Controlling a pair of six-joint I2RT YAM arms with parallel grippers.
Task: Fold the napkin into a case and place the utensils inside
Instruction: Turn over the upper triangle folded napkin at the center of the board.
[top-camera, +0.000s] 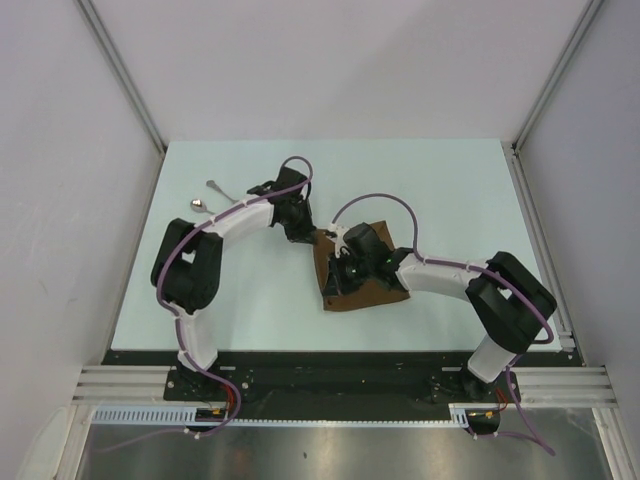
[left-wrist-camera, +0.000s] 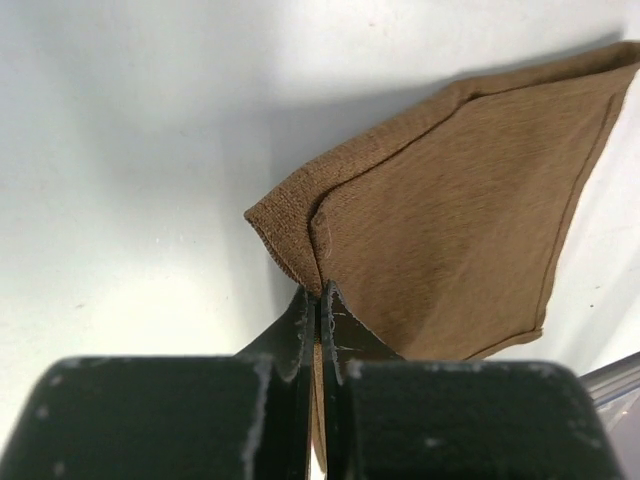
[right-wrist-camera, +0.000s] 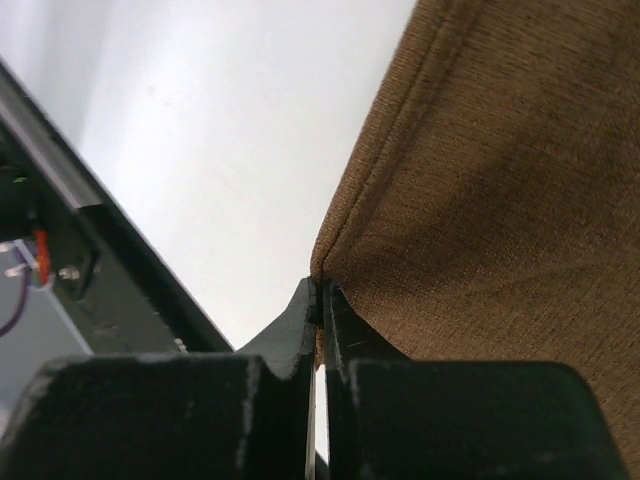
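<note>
With left end effector (left-wrist-camera: 318, 295) and right end effector (right-wrist-camera: 320, 290) each clenched on a napkin (top-camera: 365, 293) corner, I'm barely mid-fold; utensils (top-camera: 199, 204) lie unpacked near the tabletop's (top-camera: 440, 190) far-left corner.

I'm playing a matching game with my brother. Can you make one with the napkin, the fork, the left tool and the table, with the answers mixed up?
Things:
1. napkin
2. fork
3. left tool
4. table

Descriptions:
A. silver, lying beside the spoon
B. pale, with everything resting on it
C. brown cloth
D. shut on a cloth corner

Pairs: 1-C, 2-A, 3-D, 4-B
</note>
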